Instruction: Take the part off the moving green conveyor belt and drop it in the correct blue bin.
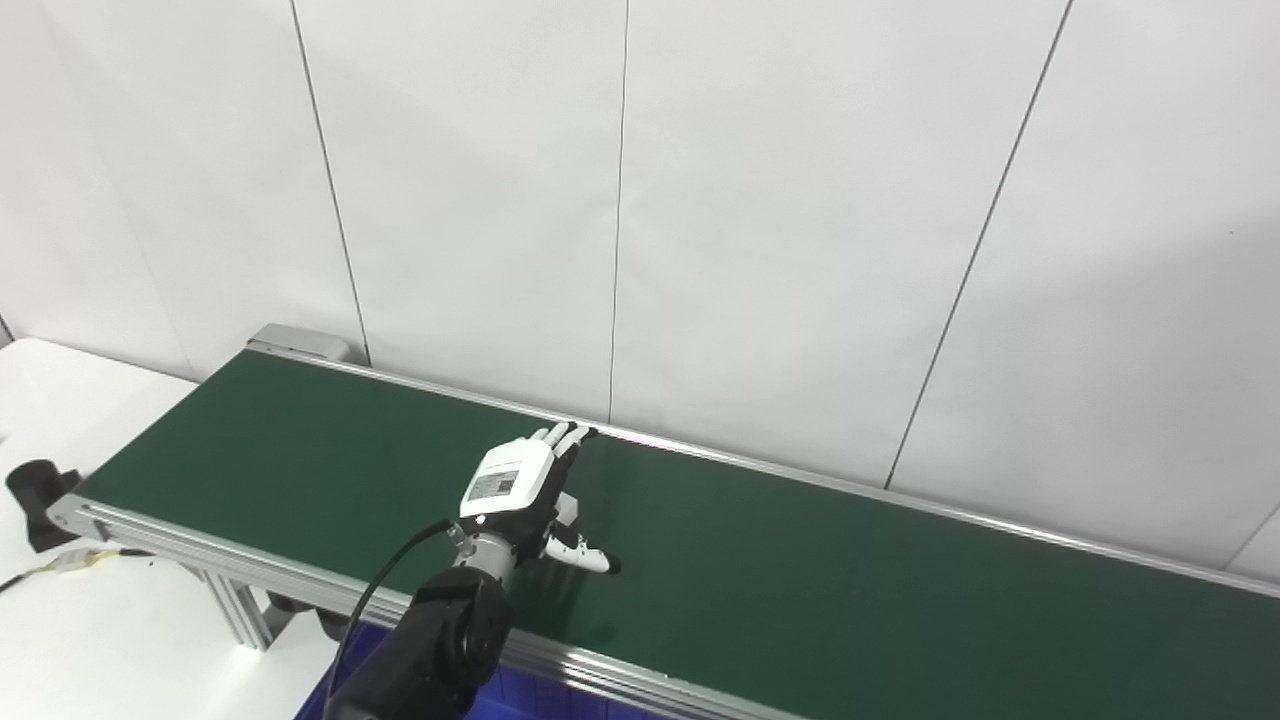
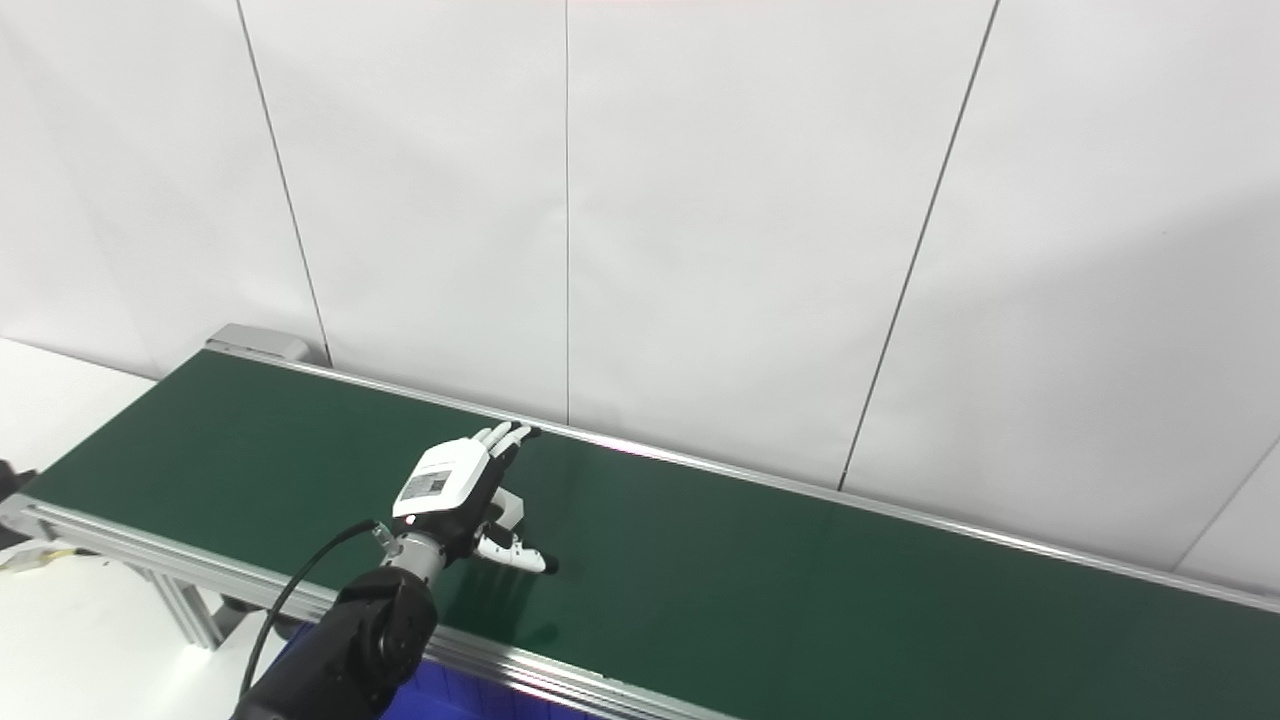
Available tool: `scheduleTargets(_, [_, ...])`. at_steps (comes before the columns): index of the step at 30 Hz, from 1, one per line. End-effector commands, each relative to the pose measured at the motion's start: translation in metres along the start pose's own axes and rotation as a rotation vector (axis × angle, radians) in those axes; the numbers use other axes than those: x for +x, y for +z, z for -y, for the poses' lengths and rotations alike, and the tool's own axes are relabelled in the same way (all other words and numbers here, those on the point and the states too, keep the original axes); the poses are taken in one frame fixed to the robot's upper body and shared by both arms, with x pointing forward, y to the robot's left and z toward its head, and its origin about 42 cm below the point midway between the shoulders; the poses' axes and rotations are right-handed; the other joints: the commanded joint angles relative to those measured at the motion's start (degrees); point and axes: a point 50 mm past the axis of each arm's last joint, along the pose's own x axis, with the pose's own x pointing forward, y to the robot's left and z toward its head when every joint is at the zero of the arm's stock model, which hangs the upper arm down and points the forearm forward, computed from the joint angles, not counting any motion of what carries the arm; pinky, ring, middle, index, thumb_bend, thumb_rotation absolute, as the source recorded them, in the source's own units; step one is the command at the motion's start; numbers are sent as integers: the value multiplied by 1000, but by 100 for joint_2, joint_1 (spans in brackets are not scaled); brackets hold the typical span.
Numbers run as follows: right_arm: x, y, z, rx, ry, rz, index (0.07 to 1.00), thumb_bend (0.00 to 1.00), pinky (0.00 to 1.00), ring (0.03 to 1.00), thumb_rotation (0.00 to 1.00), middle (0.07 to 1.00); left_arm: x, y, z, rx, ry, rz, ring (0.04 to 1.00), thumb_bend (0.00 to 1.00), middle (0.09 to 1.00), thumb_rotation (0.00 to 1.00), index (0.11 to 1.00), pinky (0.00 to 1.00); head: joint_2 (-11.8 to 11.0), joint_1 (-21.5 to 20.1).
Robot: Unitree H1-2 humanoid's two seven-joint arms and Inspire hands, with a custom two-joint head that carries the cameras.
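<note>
The left hand (image 1: 520,490) hovers over the green conveyor belt (image 1: 800,570) near its front edge, fingers spread and holding nothing, so this looks like the grasping step. A white, box-like part shows between the fingers and thumb, partly hidden by the palm; the next move calls for closing the fingers on it, then a drop into the blue bin (image 1: 540,698) below the front rail.

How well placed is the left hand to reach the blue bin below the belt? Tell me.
Probably yes, but not directly: the left hand hovers open over the belt, whose near rail lies between it and the blue bin.
</note>
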Motion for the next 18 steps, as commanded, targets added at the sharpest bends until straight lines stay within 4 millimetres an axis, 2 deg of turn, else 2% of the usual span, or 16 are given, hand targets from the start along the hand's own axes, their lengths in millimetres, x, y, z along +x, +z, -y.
scheduleTargets(1, [2,13,7,-22,-30,72,867,1000,728,855,239,881,17,7,-24,41,46,15,966,856,974,214,917,969,8,0])
scheduleTargets(9, [-1,12,8,-11,-30,75,866,1000,748,863,264,883,24,8,-10,54,6,-7,968,821,980,178,918,961,31,-10])
scheduleTargets(13, [-2,15,8,-23,-27,71,873,1000,755,867,293,884,31,10,-1,42,10,-13,956,792,966,161,907,941,54,-23])
scheduleTargets(18, [-4,17,7,-15,-33,72,870,1000,746,859,281,880,42,15,7,33,6,-2,947,752,959,151,905,913,84,-38])
